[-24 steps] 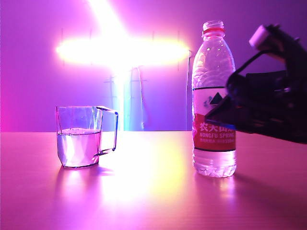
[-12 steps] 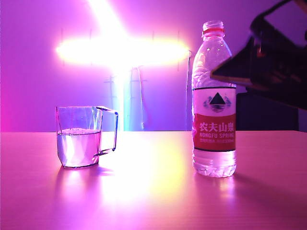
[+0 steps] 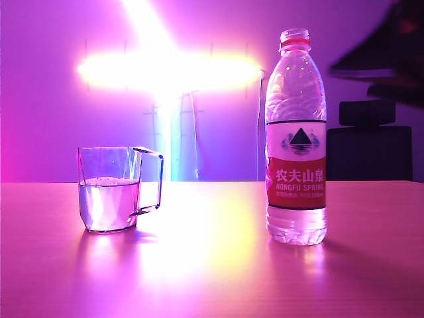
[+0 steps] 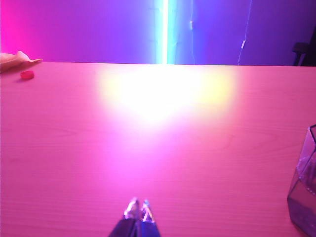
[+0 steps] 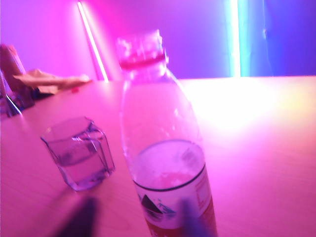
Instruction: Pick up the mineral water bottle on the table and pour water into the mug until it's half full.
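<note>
The mineral water bottle [image 3: 295,139] stands upright on the table [image 3: 199,278], right of the middle, uncapped, with a red neck ring and a red-and-white label. The mug [image 3: 109,189] stands to its left, clear and faceted, holding water to roughly half its height, handle toward the bottle. My right arm [image 3: 387,56] is a dark blur high at the right, clear of the bottle. In the right wrist view the right gripper [image 5: 136,219] is open, its blurred fingers [image 5: 81,219] apart before the bottle [image 5: 163,148] and mug [image 5: 79,158]. The left gripper [image 4: 138,205] is shut and empty over bare table, the mug's edge [image 4: 305,182] off to one side.
A small red cap [image 4: 27,74] lies near the table's far edge beside a pale object [image 4: 17,59]. A dark chair [image 3: 368,142] stands behind the table at the right. Crumpled items [image 5: 49,79] lie beyond the mug. Bright light strips glare on the back wall.
My right arm has risen from in front of the bottle's label, up and to the right, leaving the bottle standing free. Bottle and mug have not moved.
</note>
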Robot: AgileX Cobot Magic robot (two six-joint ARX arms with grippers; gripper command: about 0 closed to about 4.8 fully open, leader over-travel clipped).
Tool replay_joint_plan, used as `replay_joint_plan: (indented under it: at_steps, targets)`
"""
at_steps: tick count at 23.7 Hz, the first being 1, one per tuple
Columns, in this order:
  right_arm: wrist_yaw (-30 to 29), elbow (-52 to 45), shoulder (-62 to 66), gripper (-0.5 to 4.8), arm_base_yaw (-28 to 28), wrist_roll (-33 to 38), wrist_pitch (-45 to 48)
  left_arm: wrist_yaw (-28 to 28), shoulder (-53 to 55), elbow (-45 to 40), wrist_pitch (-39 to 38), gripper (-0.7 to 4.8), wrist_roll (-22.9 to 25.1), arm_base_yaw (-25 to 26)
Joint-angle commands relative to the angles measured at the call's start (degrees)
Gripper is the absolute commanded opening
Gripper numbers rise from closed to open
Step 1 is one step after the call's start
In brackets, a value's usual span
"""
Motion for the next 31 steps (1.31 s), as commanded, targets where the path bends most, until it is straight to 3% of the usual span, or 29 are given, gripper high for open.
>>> replay_joint_plan:
  at_steps: [1, 4, 5, 6, 9, 27, 30, 31]
  targets:
    - [0.26, -0.04, -8.41, 0.94, -0.04, -0.2, -10.36, 0.11, 0.09, 0.24, 0.28, -0.02, -0.15, 0.63]
    - [0.31, 0.0, -20.11, 0.85, -0.04, -0.2, -21.79, 0.07, 0.09, 0.24, 0.28, -0.02, -0.15, 2.62]
    - [0.63, 0.0, -26.27, 0.12, -0.04, -0.17, -26.97, 0.04, 0.09, 0.24, 0.28, -0.02, -0.15, 2.84]
    - [0.85, 0.0, -28.98, -0.09, -0.04, -0.2, -29.03, 0.07, 0.09, 0.24, 0.28, -0.02, -0.15, 2.82]
    - [2.75, 0.96, -29.86, -0.07, -0.66, 0.04, -31.69, 0.22, 0.09, 0.24, 0.22, -0.02, -0.15, 2.82]
    - [2.84, 1.49, -29.64, -0.06, -0.96, -0.81, -31.04, 0.07, 0.09, 0.24, -0.11, -0.02, -0.15, 2.86]
    - [2.6, 1.25, -30.03, -0.06, -2.12, -4.42, -31.02, 0.09, 0.09, 0.24, -0.11, -0.02, -0.15, 2.86]
    - [1.09, 1.25, -30.05, -0.06, -5.09, -5.01, -30.67, 0.07, 0.09, 0.24, -0.13, -0.02, -0.15, 2.86]
